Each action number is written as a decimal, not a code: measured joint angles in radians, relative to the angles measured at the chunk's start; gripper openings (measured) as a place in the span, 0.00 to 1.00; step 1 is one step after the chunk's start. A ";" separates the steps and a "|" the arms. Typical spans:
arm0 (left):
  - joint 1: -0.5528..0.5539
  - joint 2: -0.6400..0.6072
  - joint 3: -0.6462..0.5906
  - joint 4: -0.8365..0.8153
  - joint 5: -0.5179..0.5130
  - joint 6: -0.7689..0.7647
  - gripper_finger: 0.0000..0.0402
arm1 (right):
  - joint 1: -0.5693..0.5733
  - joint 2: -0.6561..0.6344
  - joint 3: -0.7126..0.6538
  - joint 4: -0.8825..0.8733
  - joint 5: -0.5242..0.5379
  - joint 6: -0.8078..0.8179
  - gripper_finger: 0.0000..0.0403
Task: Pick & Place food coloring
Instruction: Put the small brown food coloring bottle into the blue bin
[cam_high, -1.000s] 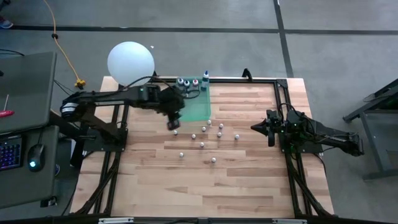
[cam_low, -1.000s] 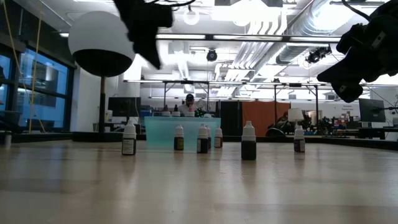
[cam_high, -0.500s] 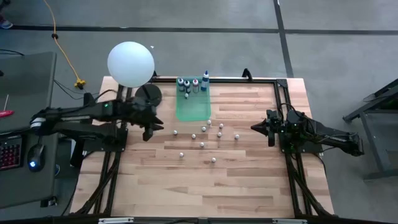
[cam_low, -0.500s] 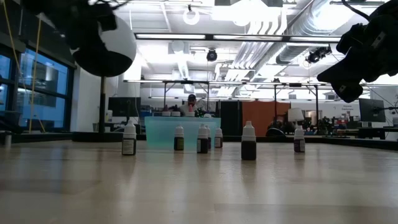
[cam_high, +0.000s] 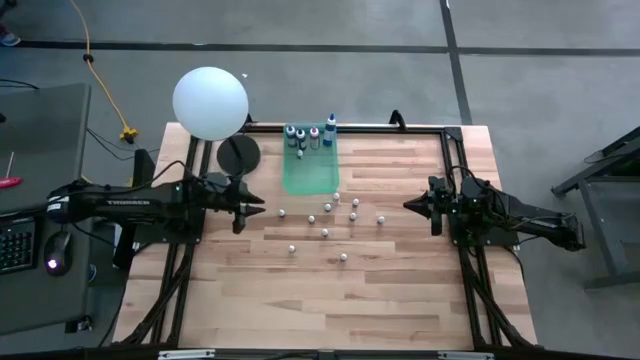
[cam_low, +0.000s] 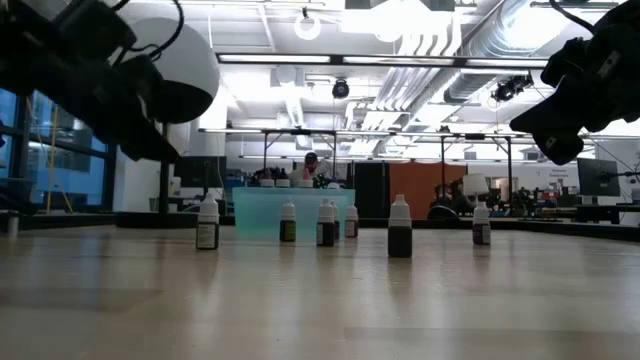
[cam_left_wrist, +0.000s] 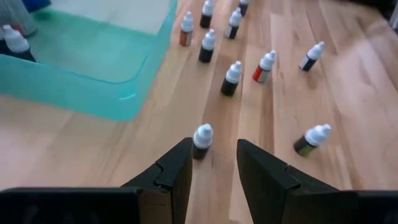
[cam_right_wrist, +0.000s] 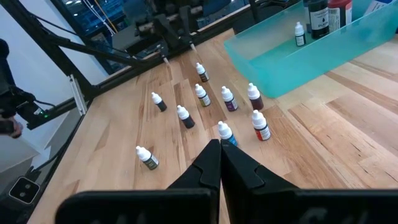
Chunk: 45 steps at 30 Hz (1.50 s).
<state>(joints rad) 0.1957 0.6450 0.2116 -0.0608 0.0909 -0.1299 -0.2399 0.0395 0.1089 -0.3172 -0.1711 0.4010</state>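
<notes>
The left pincer (cam_high: 250, 208) hangs over the left part of the wooden counter (cam_high: 400, 290), left of the loose bottles (cam_high: 325, 233). Its fingers (cam_left_wrist: 173, 174) stand apart with nothing between them; in the left wrist view one small white-capped bottle (cam_left_wrist: 201, 140) stands on the wood just ahead of the gap, untouched.

The right pincer (cam_high: 412, 204) hovers at the right side of the counter, clenched tight and empty, its tips pointing left toward the bottles.

About nine tiny bottles stand scattered on the counter's middle, all upright, most well apart from one another. Just beyond them, toward the far edge, sits a green tray (cam_high: 312, 172). At its far end stand a few bigger bottles (cam_high: 301, 135) and one tiny one (cam_right_wrist: 300, 34), and a blue bottle (cam_high: 329, 129) stands at its far right corner.

A white ball lamp (cam_high: 209, 103) stands at the far left corner, left of the tray.
</notes>
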 joint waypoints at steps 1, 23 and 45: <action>0.000 0.001 -0.026 0.055 -0.001 0.008 0.31 | 0.000 0.000 0.000 0.000 0.000 0.000 0.00; 0.000 0.002 -0.196 0.231 0.008 0.106 0.32 | 0.000 0.000 0.000 0.000 0.000 0.001 0.00; 0.000 0.456 -0.199 0.648 0.016 0.153 0.56 | 0.000 0.000 0.000 0.000 0.000 0.001 0.00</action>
<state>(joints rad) 0.1959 1.1009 0.0128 0.5867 0.1070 0.0230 -0.2401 0.0395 0.1089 -0.3172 -0.1711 0.4019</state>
